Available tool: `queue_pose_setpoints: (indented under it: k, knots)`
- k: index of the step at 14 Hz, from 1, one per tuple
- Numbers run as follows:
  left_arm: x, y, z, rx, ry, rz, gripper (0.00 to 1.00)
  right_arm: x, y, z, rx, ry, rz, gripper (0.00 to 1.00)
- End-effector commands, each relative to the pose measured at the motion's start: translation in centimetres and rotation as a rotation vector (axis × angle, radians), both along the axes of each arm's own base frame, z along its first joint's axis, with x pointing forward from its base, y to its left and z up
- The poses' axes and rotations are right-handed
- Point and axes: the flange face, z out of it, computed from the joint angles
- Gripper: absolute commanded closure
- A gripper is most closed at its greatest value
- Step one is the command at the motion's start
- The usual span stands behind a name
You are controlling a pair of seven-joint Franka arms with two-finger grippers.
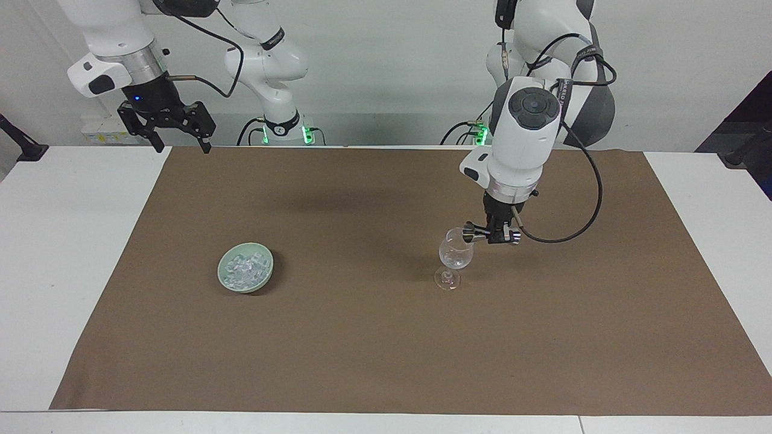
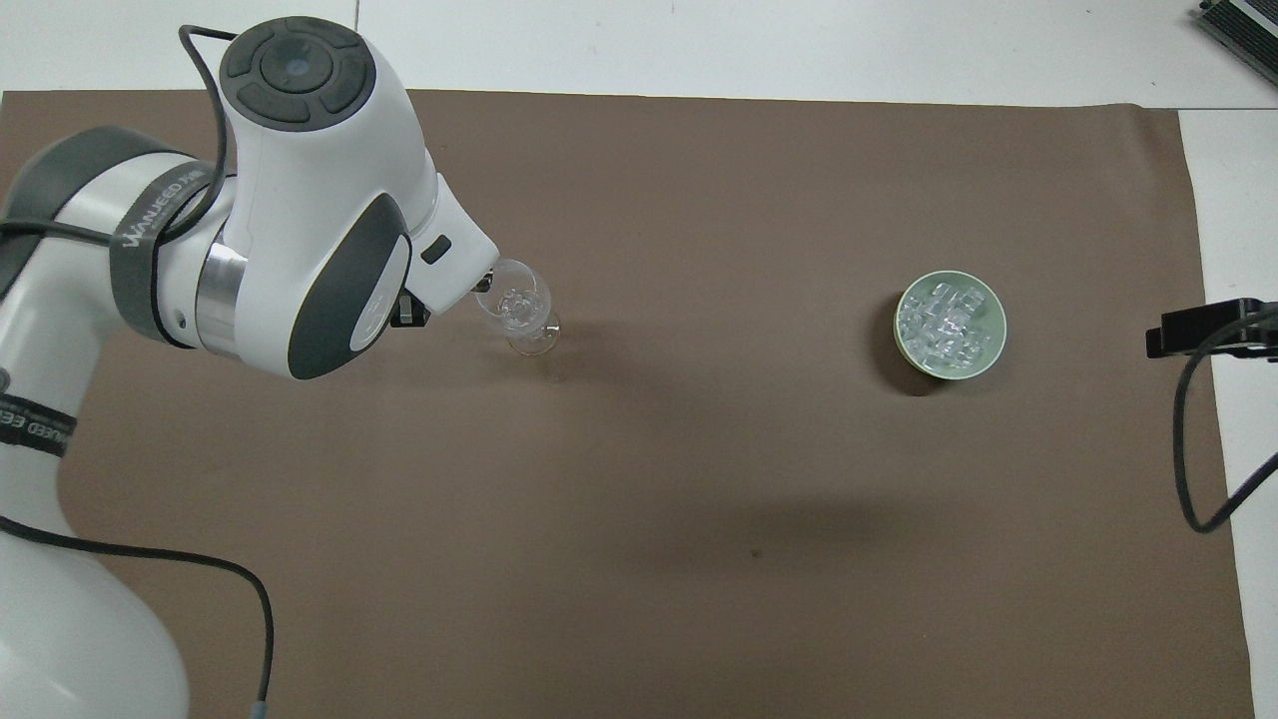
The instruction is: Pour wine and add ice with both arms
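Read across the facing view from its first edge: the right arm's black two-finger gripper (image 1: pixel 176 138) waits high over the table's edge nearest the robots, at the right arm's end, its fingers spread wide and empty. Next comes the pale green shallow bowl (image 1: pixel 245 275) on the brown paper mat (image 1: pixel 362 349), heaped with small clear glossy ice cubes (image 1: pixel 245 269). Well apart from it, toward the left arm's end, stands the clear stemmed wine glass (image 1: pixel 455 256), upright. The left arm's black gripper (image 1: pixel 486 234) sits at the glass's rim; one finger seems to touch it, but how wide the fingers are I cannot tell. The ice lies toward the right arm's end (so that arm is likely the better placed to fetch it).
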Motion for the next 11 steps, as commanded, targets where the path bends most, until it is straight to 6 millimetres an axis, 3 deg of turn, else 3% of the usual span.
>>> queue_pose_setpoints:
  k: [1, 11]
  knots:
    - [0.36, -0.49, 0.69, 0.047, -0.009, 0.013, 1.0, -0.04, -0.28, 0.11, -0.004, -0.007, 0.023, 0.0]
    - [0.23, -1.37, 0.79, 0.079, -0.02, -0.007, 1.0, -0.04, -0.28, 0.11, -0.004, -0.007, 0.023, 0.0]
